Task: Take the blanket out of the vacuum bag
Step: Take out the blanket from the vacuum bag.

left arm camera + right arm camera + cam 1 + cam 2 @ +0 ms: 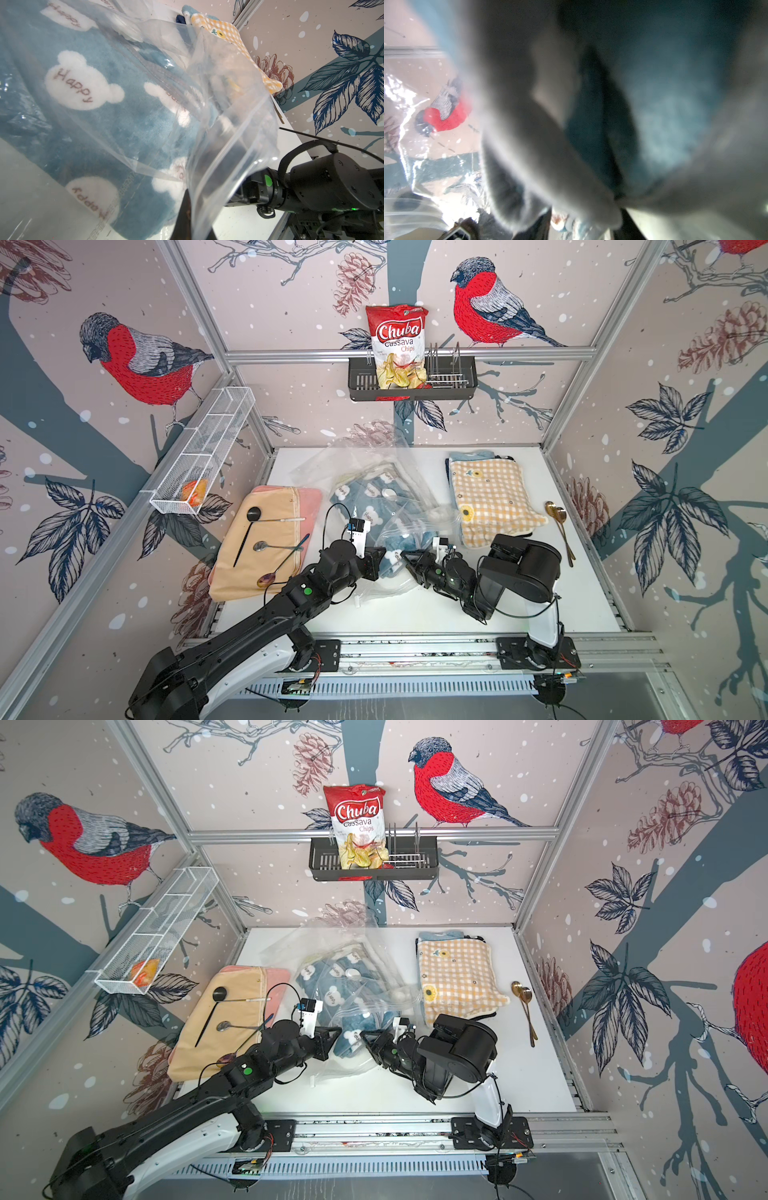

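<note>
**Both grippers at the bag mouth, blanket still mostly inside**

Starting at the left gripper [381, 559]: its jaws look pressed together on the near edge of the vacuum bag [376, 472]; in the left wrist view the clear film [228, 145] rises right out of the dark fingertips [185, 212], so it's pinching plastic, not fabric; the tips themselves are cut off at the frame edge, so the exact contact spot is hard to see.

The right gripper [404, 559] faces it from the other side, tips close to the left one; its wrist view is almost all blurry blue and white fluff [591, 124] pushed up against the lens; fabric bunches down between the dark fingers at the frame's edge, but whether they're actually clamped on it I can't tell; way too out of focus.

The blanket [376, 499], blue with white bear shapes reading "Happy", lies mid-table and mostly inside the crinkly bag, with its near end poking out between the two grippers; the bag's far end stands up see-through against the back wall, and its outline is tough to trace in both top views.

Further out: a peach cushion [266, 539] with spoons [274, 547] on it to the left; a yellow checked towel [494, 497] to the right, its near corner hidden behind the right arm; two gold spoons [559, 526] beyond that; a chips bag [397, 346] up in the black wall rack [453, 383].
</note>
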Action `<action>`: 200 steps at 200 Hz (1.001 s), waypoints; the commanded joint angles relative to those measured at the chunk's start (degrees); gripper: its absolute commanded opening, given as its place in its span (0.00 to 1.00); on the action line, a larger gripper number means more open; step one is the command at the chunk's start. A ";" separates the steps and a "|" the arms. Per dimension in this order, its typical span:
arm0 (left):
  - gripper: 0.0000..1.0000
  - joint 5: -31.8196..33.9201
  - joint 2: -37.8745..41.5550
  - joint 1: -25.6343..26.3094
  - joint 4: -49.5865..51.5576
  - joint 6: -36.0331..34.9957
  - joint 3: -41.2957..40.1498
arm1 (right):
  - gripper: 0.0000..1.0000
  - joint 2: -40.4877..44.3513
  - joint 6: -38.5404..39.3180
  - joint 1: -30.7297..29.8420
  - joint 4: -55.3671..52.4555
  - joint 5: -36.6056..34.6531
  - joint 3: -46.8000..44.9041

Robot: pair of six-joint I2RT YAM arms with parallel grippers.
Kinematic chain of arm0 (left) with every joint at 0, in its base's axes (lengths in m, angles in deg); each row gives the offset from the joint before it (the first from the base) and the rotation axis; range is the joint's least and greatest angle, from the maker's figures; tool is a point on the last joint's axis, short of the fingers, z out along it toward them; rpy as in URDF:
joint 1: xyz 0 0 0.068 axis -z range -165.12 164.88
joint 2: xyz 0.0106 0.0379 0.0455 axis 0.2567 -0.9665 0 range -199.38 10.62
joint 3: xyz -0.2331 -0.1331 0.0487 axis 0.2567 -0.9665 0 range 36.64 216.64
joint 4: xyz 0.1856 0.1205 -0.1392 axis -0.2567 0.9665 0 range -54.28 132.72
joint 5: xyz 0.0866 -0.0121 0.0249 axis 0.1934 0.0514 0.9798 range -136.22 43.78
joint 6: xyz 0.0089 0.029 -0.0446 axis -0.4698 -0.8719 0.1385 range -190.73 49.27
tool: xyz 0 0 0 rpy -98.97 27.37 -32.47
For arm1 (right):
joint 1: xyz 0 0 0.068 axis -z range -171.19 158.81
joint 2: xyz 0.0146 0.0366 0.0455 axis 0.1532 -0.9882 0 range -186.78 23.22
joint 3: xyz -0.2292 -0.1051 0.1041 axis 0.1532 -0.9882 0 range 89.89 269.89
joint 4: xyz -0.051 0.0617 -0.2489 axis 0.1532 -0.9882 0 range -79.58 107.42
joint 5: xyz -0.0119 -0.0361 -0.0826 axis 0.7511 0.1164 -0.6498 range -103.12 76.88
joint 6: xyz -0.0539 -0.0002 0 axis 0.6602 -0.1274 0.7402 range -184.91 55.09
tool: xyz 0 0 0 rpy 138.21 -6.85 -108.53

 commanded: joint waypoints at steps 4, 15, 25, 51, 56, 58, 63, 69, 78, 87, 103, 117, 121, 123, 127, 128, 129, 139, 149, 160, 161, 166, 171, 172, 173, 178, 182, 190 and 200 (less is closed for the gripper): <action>0.00 -0.60 0.09 0.02 -3.31 0.26 0.04 | 0.27 3.11 2.69 -0.60 -2.14 0.27 0.84; 0.00 -0.60 0.20 0.02 -3.22 0.28 0.00 | 0.26 4.97 3.58 -1.12 -4.26 0.43 1.49; 0.00 -0.51 0.28 0.02 -3.22 0.29 -0.03 | 0.24 6.67 4.34 -1.49 -6.48 0.82 2.20; 0.00 -0.36 0.68 0.02 -2.51 0.16 0.35 | 0.23 10.02 5.17 -1.77 -9.78 1.69 3.37; 0.00 -0.27 0.73 0.02 -2.55 0.26 0.36 | 0.23 10.51 5.28 -1.73 -10.18 1.60 3.31; 0.00 -0.25 0.82 0.02 -2.53 0.29 0.36 | 0.23 10.77 5.34 -1.71 -10.36 1.56 3.29; 0.00 -0.17 0.93 0.04 -2.53 0.21 0.36 | 0.23 11.23 5.46 -1.65 -10.89 1.52 3.43; 0.00 -0.09 1.18 0.02 -2.56 0.21 0.28 | 0.23 11.74 5.84 -1.62 -11.60 1.50 3.61; 0.00 0.10 1.38 0.02 -2.54 0.31 0.15 | 0.23 12.53 6.17 -1.30 -12.88 1.45 3.87; 0.00 0.27 1.55 0.02 -2.60 0.42 0.09 | 0.23 12.95 6.46 -1.14 -13.39 1.39 3.90; 0.00 0.11 1.61 0.02 -2.57 0.44 0.29 | 0.24 13.58 6.69 -0.68 -13.71 1.28 3.73; 0.00 0.11 1.44 0.02 -2.53 0.40 0.40 | 0.29 13.81 6.60 -0.34 -14.09 1.16 3.38; 0.00 0.03 1.37 0.02 -2.56 0.45 0.44 | 0.31 13.92 6.62 -0.38 -14.18 1.06 3.22; 0.00 0.02 1.38 0.02 -2.53 0.47 0.38 | 0.32 13.86 6.62 -0.34 -14.26 1.01 3.20; 0.00 0.02 1.35 -0.02 -2.57 0.44 0.44 | 0.34 13.74 6.56 -0.38 -14.45 0.97 3.02; 0.00 0.02 1.35 -0.04 -2.55 0.46 0.44 | 0.34 13.72 6.50 -0.38 -14.56 0.92 3.02; 0.00 0.02 1.35 -0.05 -2.58 0.42 0.44 | 0.35 13.75 6.47 -0.38 -14.61 0.85 3.02; 0.00 0.10 1.31 0.02 -2.58 0.39 0.42 | 0.39 13.40 6.10 -0.42 -14.58 0.57 2.31; 0.00 0.02 1.28 0.02 -2.68 0.49 0.36 | 0.45 12.87 5.42 -0.55 -13.81 0.28 1.46; 0.00 0.02 1.34 0.02 -2.78 0.64 0.36 | 0.53 12.18 4.60 -0.56 -12.89 -0.03 0.56; 0.00 0.02 1.34 0.02 -2.79 0.64 0.36 | 0.53 12.10 4.51 -0.56 -12.81 -0.02 0.47; 0.00 0.02 1.35 0.02 -2.83 0.73 0.29 | 0.56 11.75 4.28 -0.54 -12.27 -0.13 0.10; 0.00 0.02 1.34 0.02 -2.85 0.66 0.27 | 0.57 11.33 3.98 -0.56 -11.71 -0.12 -0.29; 0.00 0.02 1.34 0.02 -2.87 0.70 0.27 | 0.57 11.24 3.89 -0.56 -11.56 -0.11 -0.35; 0.00 0.02 1.34 0.02 -2.87 0.72 0.27 | 0.57 11.10 3.85 -0.56 -11.44 -0.10 -0.38; 0.00 0.02 1.28 0.03 -2.93 0.67 0.14 | 0.58 10.68 3.50 -0.56 -10.78 -0.18 -0.69; 0.00 0.02 1.29 0.02 -2.95 0.78 0.18 | 0.59 10.31 3.24 -0.51 -10.47 -0.13 -0.88; 0.00 0.02 1.27 0.01 -3.05 0.78 0.05 | 0.60 9.54 2.98 -0.56 -9.63 0.12 -1.02; 0.00 0.02 1.21 0.03 -3.06 0.80 0.09 | 0.62 8.65 2.69 -0.52 -9.50 0.23 -0.96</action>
